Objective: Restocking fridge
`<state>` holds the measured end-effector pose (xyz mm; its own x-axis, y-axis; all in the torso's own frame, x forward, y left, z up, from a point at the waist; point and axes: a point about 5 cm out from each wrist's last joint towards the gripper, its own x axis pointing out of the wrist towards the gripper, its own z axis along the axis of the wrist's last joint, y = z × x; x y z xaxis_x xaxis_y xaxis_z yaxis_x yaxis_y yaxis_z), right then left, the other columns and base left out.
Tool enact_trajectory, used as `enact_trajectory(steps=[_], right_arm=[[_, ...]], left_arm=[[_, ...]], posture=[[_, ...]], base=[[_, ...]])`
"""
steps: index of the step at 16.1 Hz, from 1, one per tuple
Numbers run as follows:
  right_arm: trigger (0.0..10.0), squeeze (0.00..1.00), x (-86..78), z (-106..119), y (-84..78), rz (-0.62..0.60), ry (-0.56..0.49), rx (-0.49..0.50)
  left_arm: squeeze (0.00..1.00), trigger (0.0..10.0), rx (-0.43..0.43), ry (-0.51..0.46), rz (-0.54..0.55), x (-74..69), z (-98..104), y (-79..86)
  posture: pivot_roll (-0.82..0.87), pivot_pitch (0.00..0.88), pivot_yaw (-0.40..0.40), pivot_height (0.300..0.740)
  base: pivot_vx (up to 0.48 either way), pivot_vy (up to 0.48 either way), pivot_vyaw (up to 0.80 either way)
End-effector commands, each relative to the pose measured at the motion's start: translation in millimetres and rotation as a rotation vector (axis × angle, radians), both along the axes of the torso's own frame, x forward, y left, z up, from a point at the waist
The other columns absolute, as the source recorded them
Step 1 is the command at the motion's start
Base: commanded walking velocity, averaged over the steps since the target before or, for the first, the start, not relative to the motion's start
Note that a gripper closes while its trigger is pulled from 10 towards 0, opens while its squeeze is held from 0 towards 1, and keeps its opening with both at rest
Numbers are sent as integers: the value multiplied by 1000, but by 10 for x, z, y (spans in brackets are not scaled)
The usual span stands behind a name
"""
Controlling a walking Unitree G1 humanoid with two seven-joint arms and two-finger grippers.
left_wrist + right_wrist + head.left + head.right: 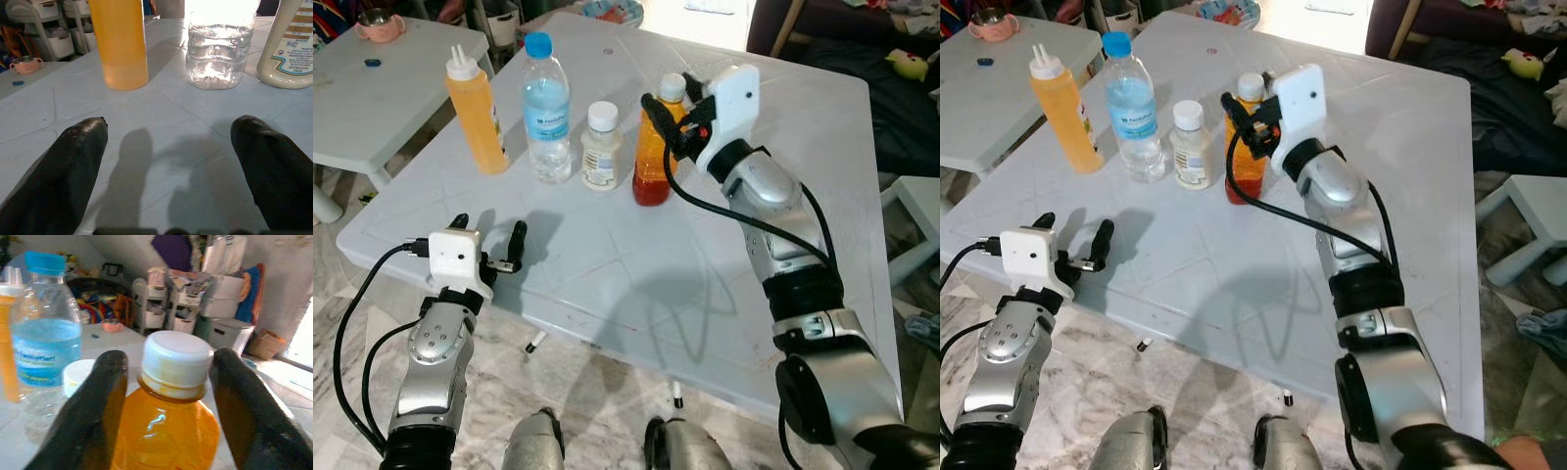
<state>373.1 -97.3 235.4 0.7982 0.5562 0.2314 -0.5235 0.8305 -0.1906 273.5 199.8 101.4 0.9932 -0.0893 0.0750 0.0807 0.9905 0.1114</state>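
Note:
Four bottles stand in a row on the white table (636, 284): an orange squeeze bottle (477, 113), a blue-capped water bottle (546, 113), a small white-capped cream bottle (601, 147) and an orange juice bottle (654, 166) with a white cap. My right gripper (671, 98) is open, with one finger on each side of the juice bottle's neck and cap (176, 357); small gaps show on both sides. My left gripper (489, 227) is open and holds nothing. It hovers low over the table's front left corner, facing the squeeze bottle (117, 44) and water bottle (215, 54).
A second white table (372, 88) with a pink cup (380, 24) stands at the back left. A dark sofa (862, 39) lies behind on the right, with a white stool (915, 211) beside the table. A patterned plate (612, 10) sits at the table's far edge.

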Motion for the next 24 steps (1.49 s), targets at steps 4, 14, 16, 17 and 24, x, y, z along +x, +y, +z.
enact_trajectory(steps=[4, 14, 16, 17, 24], right_arm=[[0, 0, 26, -26, -5, 32, 53, -54], [0, 0, 16, -162, -240, -137, 110, -32], [0, 0, -36, -137, -270, -155, 80, 2], [0, 0, -159, -107, -266, -146, 45, 52], [10000, 0, -582, -221, -242, -213, 4, 128]], left_arm=[[0, 10000, 2, 24, -22, -20, -59, -57], [0, 10000, -15, 91, 3, -41, -159, -59], [0, 10000, -29, 97, 10, -36, -162, -61], [0, 10000, -35, 99, 14, -14, -161, -78], [0, 10000, -73, 74, 27, 127, -114, -172]], posture=[[23, 136, -29, 740], [25, 132, -23, 740], [26, 127, -15, 740], [25, 114, -17, 740], [-1, 59, -28, 740]], base=[[0, 0, 0], [0, 0, 0], [0, 0, 0], [0, 0, 0], [-115, 0, 0]])
